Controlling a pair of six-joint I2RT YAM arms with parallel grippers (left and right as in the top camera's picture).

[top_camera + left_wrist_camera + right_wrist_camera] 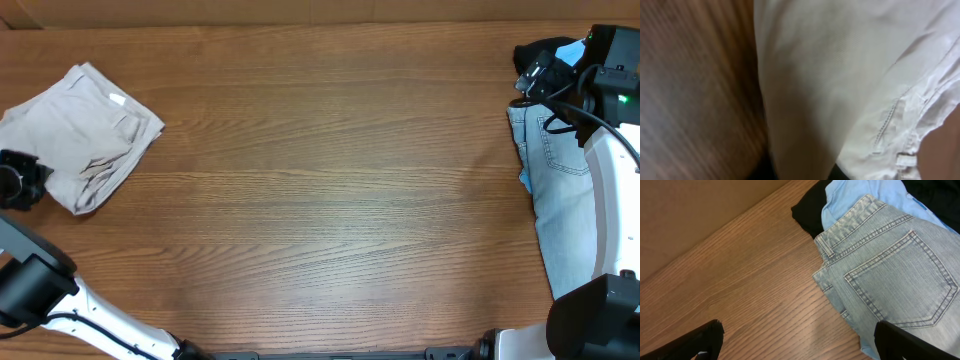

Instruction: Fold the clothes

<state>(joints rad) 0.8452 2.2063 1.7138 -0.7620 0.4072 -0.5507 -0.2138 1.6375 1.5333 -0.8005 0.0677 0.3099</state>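
Logged brown wood-grain table [320,180]. Found light-blue denim shorts [565,200] at right edge, partly hidden by right arm [612,165]. Found crumpled pale beige cotton shorts [85,135] far left; white label [118,99] unreadable. Glimpsed sky-blue garment [855,195] and black garment [807,212] beyond denim waistband, cut off. Saw right gripper [797,330] spread wide, empty. Could not tell jaw state of left gripper [20,180]; wrist view blurred.

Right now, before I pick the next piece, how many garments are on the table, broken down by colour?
Beige shorts: 1
Light-blue denim shorts: 1
Sky-blue garment: 1
Black garment: 1
Total: 4
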